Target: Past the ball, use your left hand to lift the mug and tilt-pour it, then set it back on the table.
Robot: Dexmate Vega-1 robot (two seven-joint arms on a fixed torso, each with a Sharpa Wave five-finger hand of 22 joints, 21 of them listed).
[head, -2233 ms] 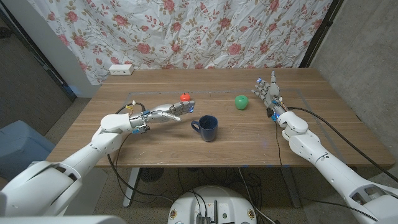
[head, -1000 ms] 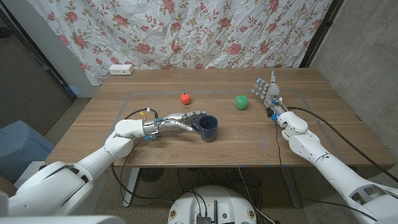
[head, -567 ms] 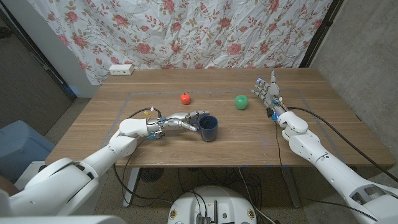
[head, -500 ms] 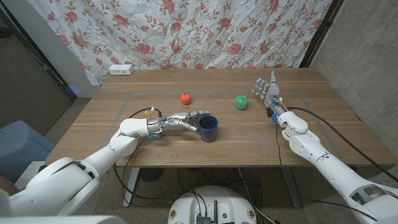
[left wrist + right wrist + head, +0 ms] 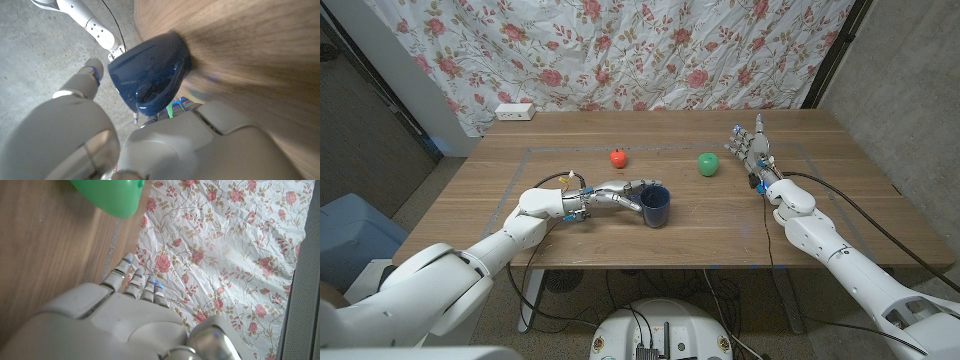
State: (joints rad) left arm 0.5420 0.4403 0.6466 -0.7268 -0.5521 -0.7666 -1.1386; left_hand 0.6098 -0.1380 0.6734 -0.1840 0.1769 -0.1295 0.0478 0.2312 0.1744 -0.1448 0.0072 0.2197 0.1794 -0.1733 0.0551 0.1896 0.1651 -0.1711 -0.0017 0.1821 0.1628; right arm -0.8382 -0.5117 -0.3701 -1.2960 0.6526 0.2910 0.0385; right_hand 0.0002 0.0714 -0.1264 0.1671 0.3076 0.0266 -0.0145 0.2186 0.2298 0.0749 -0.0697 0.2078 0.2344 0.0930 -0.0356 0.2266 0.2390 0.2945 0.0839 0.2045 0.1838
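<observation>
— As we read across from the left, what do we meet first?
— We meet a white power strip (image 5: 515, 111) at the table's (image 5: 470, 215) far left edge, under the flowered curtain (image 5: 620, 50). Nearer us, the left hand (image 5: 612, 193) reaches across the wood to the dark blue mug (image 5: 655, 206), which stands upright near the table's middle.
— Does the hand hold the mug?
— No, the hand is open. In the head view the fingertips meet the mug's left side, where its handle would be. In the left wrist view the mug (image 5: 150, 72) sits right beyond the hand (image 5: 165, 145).
— And behind it?
— We see a small red ball (image 5: 618, 158) past the mug, apart from it, too small to say more. Further right lies a green ball (image 5: 708, 164); in the right wrist view it (image 5: 107, 195) is cut off at the frame's edge.
— And the right hand (image 5: 750, 148)?
— We see it near the table's right side, fingers extended and spread, holding nothing.
</observation>
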